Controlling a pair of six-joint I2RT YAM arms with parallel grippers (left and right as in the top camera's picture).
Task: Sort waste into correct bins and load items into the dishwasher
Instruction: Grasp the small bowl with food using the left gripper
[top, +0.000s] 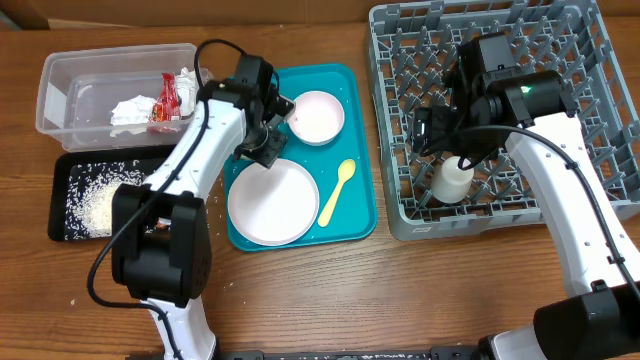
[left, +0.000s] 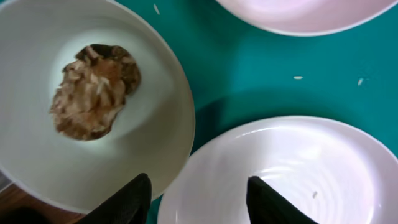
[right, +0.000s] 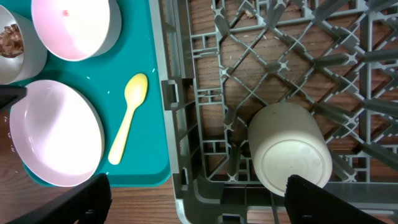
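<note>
Firstly, we record the grey dish rack (top: 590, 120) at the right side of the table (top: 330, 300), with the teal tray (top: 360, 215) just beside it on its left. Further left stand the clear tub (top: 70, 100) at the back and the black tray (top: 58, 228) just in front of it. On the teal tray the white plate (top: 272, 205) lies at the front, one white bowl (top: 318, 117) behind it to the right, and a second bowl (left: 149, 124) behind it to the left, mostly hidden under the left arm from overhead. We find the left gripper (left: 198, 182) hanging low where that second bowl's rim meets the plate's, fingers apart and clamped on nothing. The right gripper (right: 199, 183) hangs over the rack's front left part, fingers spread wide and empty. The small white cup (top: 453, 180) stands upside down in the rack beneath it. The pale yellow spoon (top: 337, 190) lies on the teal tray right of the plate. A crumpled white napkin (top: 130, 110) and a red wrapper (top: 166, 100) lie in the clear tub. The brown crumbly lump (left: 93, 93) sits in the second bowl, and white rice grains (top: 100, 208) lie heaped in the black tray.
</note>
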